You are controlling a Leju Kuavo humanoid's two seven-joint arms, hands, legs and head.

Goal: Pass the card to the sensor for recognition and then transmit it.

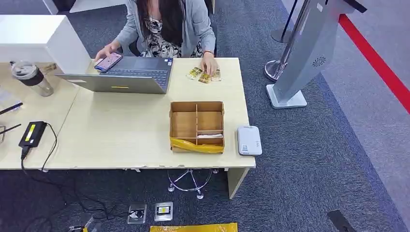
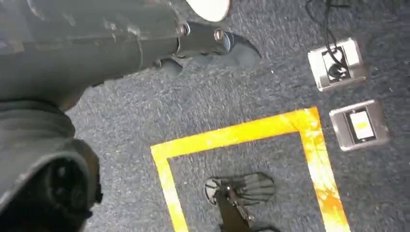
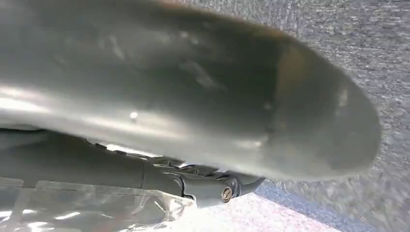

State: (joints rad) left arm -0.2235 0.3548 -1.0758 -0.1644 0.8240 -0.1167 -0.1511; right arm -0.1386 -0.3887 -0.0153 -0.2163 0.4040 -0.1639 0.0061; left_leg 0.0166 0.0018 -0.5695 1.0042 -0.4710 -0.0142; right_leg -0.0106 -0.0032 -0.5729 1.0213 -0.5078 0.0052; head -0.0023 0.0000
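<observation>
One laptop (image 1: 126,73), one sensor (image 1: 249,140), one box (image 1: 197,126) — three cards (image 1: 205,75).

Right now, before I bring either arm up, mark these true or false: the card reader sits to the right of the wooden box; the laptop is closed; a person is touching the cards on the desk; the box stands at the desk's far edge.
1. The white card reader sits right of the wooden box: true.
2. The laptop is closed: false, it is open.
3. A person's hand touches the cards: true.
4. The box stands at the far edge of the desk: false, it is near the front edge.
</observation>
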